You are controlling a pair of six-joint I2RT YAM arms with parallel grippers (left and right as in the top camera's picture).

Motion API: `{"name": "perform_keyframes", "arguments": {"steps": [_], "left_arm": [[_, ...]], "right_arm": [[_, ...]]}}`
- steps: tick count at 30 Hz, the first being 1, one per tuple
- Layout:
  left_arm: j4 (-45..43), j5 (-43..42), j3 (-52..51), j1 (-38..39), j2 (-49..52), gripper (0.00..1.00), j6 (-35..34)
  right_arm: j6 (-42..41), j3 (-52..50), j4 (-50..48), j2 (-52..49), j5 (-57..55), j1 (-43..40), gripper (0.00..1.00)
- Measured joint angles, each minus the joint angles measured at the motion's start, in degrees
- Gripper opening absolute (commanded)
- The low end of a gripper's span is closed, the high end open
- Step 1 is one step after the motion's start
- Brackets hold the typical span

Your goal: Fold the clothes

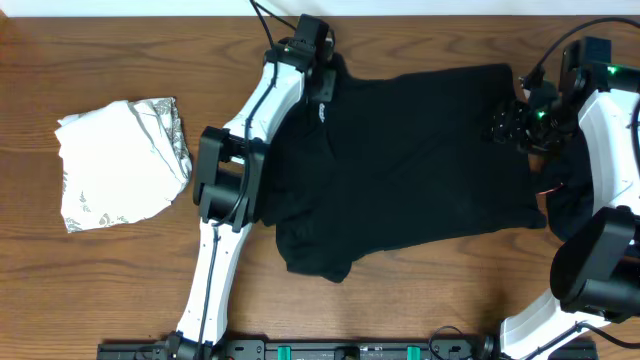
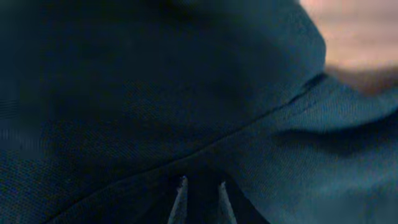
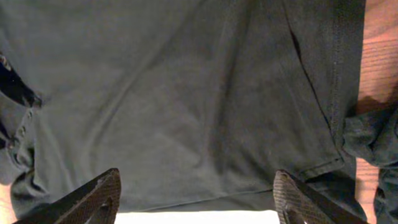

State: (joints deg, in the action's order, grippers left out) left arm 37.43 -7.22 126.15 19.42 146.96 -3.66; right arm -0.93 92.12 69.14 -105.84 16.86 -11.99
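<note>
A black short-sleeved shirt (image 1: 410, 170) with a small white logo (image 1: 323, 112) lies spread across the middle of the table. My left gripper (image 1: 318, 62) is at its far left corner by the logo. In the left wrist view its fingers (image 2: 202, 198) are nearly together with dark shirt fabric (image 2: 155, 106) pinched between them. My right gripper (image 1: 512, 122) is over the shirt's far right edge. In the right wrist view its fingers (image 3: 196, 196) are wide open and empty just above the shirt (image 3: 186, 93). No pink piece is clearly visible.
A folded white, grey-printed garment (image 1: 120, 165) lies at the left of the table. More bunched dark cloth (image 1: 572, 212) lies under the right arm and also shows in the right wrist view (image 3: 373, 140). Bare wood table (image 1: 440, 290) shows in front of the shirt.
</note>
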Motion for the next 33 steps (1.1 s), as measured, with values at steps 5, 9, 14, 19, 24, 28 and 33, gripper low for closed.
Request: {"name": "perform_keyframes", "arguments": {"steps": [5,9,14,19,24,28,33], "left_arm": [[-10.1,0.6,0.0,0.0,1.8,0.19,2.1],[-16.3,1.5,-0.1,0.0,2.7,0.19,2.8],[-18.6,2.2,-0.1,0.0,2.9,0.19,3.6],[-9.7,2.9,1.6,-0.1,2.5,0.54,4.8],[3.4,5.2,2.0,-0.3,-2.0,0.98,5.4],[13.8,8.0,2.1,-0.9,-11.0,0.98,5.2],[29.5,9.4,3.7,-2.2,-23.8,0.98,2.9]], "right_arm": [[0.0,0.0,0.0,0.0,0.0,0.0,0.77],[0.0,0.0,0.0,0.0,0.0,0.0,0.77],[0.0,0.0,-0.3,0.0,0.0,0.0,0.77],[0.0,0.0,-0.6,0.0,0.0,0.0,0.78],[0.3,0.0,-1.2,0.0,0.0,0.0,0.8],[1.1,0.0,-0.4,0.0,-0.2,0.0,0.8],[1.9,-0.6,1.2,0.0,-0.7,0.0,0.82]]}}
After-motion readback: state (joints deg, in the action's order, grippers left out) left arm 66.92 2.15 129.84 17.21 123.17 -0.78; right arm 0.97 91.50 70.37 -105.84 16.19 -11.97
